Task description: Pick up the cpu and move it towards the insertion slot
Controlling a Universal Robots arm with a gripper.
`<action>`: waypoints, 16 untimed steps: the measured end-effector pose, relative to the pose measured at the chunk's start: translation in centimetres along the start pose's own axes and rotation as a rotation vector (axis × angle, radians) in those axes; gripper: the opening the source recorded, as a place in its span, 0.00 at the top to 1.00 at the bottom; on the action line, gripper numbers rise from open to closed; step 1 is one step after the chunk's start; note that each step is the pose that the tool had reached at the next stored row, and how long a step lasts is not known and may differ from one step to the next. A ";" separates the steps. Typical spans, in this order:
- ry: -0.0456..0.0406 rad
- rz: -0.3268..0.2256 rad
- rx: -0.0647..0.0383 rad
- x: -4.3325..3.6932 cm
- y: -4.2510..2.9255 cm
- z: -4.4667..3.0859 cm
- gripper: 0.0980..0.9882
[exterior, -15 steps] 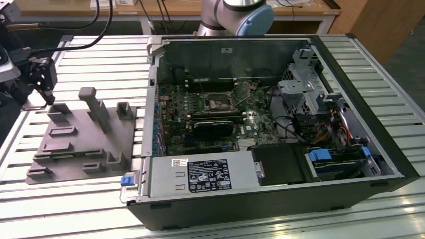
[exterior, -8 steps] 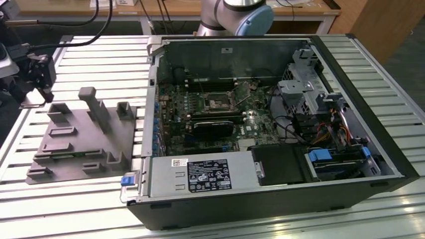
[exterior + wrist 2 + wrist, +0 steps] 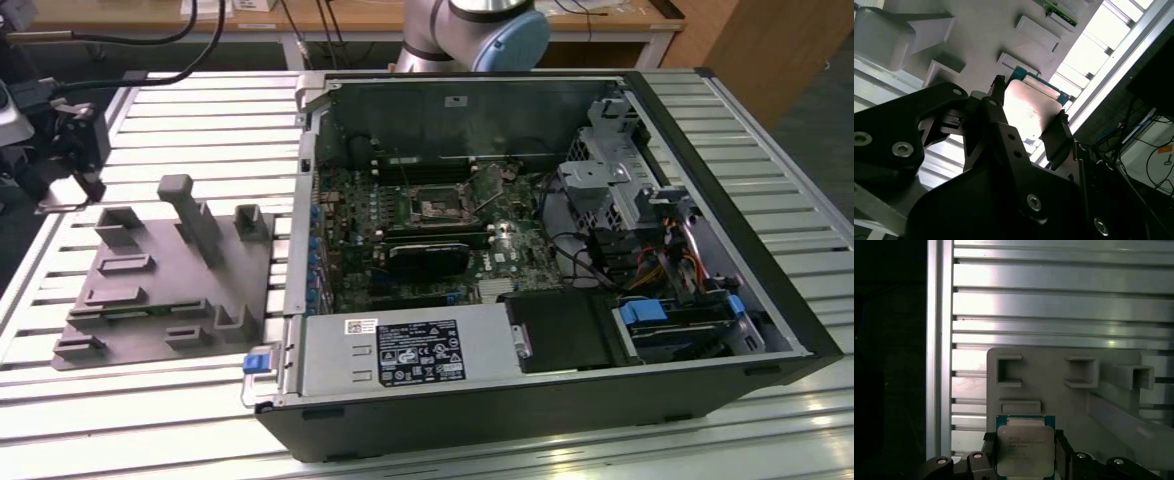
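Silver-topped cpu (image 3: pixel 1025 449): gripped by two opposite edges, metal top facing the first wrist camera, a green rim showing along one edge
Tool (image 3: pixel 1028 114): closed on the cpu, with one dark finger (image 3: pixel 1056 135) pressed to each side and no gap visible at either edge
Plate (image 3: pixel 160 270): grey, lying on the desk (image 3: pixel 174 110) to the exterior view's left of the case (image 3: pixel 561 400); in both wrist views its blocks and pockets sit just behind the cpu
Height: the cpu looks raised well clear of the plate
Slot (image 3: pixel 438 206): dark square in a silver frame on the green board (image 3: pixel 400 270) inside the open case, apparently empty, well apart from the plate
Done: the grasp is made and, by my judgement, the pick-up is finished or nearly so
Left: the carry towards the slot; the cpu sits over the plate, outside the case, so that part looks barely begun, if at all
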State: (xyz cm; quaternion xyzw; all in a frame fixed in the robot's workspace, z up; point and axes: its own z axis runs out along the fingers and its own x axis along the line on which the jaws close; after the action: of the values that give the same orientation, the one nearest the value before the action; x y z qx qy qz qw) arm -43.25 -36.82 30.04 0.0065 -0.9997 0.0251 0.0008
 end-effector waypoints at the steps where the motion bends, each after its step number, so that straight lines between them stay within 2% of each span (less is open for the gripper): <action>1: 0.0000 0.000 0.001 0.00 0.02 -0.08 0.50; 16: 0.0002 0.000 0.020 -0.01 0.39 -1.25 0.50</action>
State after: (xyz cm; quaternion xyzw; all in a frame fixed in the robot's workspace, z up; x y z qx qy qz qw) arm -43.24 -36.38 31.27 0.0065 -0.9994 0.0352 0.0009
